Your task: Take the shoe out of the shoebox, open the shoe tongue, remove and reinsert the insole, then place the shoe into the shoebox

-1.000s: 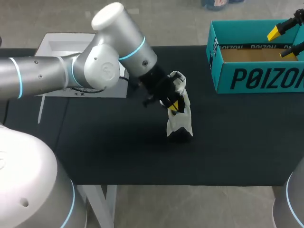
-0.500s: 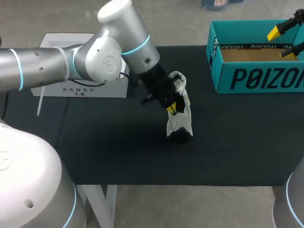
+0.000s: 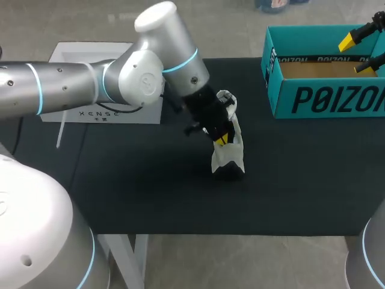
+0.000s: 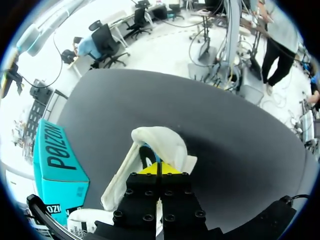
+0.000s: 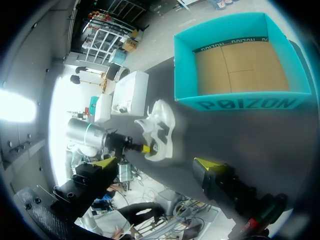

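- Shoe (image 3: 228,155): white, out of its box, on the black bench (image 3: 144,180) near the middle, well apart from the teal shoebox (image 3: 313,96).
- Left gripper (image 4: 159,169): fingers pressed together, yellow tips at the shoe's opening. Cannot tell whether anything thin is nipped between them.
- Right gripper (image 3: 356,54): fingers spread, above the open shoebox.

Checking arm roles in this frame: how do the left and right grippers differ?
The left gripper is shut, the right gripper wide open. The left one sits at the white shoe's opening; the right one hovers over the empty teal shoebox. Both have yellow tips.
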Available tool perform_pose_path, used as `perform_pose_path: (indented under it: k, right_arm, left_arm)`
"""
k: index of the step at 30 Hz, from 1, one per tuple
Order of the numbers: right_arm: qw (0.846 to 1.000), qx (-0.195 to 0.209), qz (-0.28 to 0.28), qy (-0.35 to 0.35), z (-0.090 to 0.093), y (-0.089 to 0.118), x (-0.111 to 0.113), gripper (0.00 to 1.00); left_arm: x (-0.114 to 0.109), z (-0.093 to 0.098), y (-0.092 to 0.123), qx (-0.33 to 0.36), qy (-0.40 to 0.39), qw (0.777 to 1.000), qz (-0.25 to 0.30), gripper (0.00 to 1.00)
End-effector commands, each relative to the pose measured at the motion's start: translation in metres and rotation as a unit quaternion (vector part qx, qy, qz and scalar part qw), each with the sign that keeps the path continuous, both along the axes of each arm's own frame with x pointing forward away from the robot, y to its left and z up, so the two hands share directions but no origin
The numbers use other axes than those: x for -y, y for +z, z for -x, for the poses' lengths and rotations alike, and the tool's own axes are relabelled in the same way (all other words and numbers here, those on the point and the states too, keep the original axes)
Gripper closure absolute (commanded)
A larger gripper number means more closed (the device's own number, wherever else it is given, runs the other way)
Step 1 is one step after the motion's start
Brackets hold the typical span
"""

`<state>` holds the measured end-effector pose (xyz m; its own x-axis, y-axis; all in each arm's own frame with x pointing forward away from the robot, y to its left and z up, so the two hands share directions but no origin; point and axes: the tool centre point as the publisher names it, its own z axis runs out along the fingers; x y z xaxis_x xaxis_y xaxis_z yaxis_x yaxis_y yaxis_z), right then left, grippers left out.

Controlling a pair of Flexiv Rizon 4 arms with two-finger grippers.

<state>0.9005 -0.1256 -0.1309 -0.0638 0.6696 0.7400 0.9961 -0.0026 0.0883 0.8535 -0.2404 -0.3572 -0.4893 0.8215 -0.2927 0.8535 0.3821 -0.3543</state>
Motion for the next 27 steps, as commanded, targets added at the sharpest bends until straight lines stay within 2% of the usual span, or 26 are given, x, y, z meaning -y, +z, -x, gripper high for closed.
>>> perform_pose_path:
  k: [1, 6, 9, 12, 16, 19, 24, 27]
  right_arm:
    - [1.000, -0.001, 0.001, 0.000, 0.000, 0.000, 0.000, 0.00]
    - [1.000, -0.001, 0.001, 0.000, 0.000, 0.000, 0.000, 0.00]
    - [1.000, -0.001, 0.001, 0.000, 0.000, 0.000, 0.000, 0.00]
    - [1.000, -0.001, 0.001, 0.000, 0.000, 0.000, 0.000, 0.00]
    - [1.000, -0.001, 0.001, 0.000, 0.000, 0.000, 0.000, 0.00]
    - [1.000, -0.001, 0.001, 0.000, 0.000, 0.000, 0.000, 0.00]
    - [1.000, -0.001, 0.001, 0.000, 0.000, 0.000, 0.000, 0.00]
    - [1.000, -0.001, 0.001, 0.000, 0.000, 0.000, 0.000, 0.00]
  left_arm:
    - [0.000, 0.000, 0.008, 0.009, -0.001, 1.000, -0.004, 1.00]
    - [-0.004, -0.001, 0.028, 0.029, -0.007, 1.000, -0.002, 1.00]
    - [-0.005, -0.006, 0.030, 0.037, -0.015, 0.999, -0.014, 1.00]
    - [-0.003, -0.013, 0.022, 0.031, -0.030, 0.999, -0.015, 1.00]
    - [0.002, -0.020, 0.002, 0.038, -0.057, 0.997, -0.037, 1.00]
    - [0.002, -0.024, -0.014, 0.040, -0.077, 0.993, -0.079, 1.00]
    - [0.001, -0.026, -0.023, 0.046, -0.100, 0.987, -0.118, 1.00]
    - [0.001, -0.025, -0.027, 0.045, -0.103, 0.986, -0.122, 1.00]
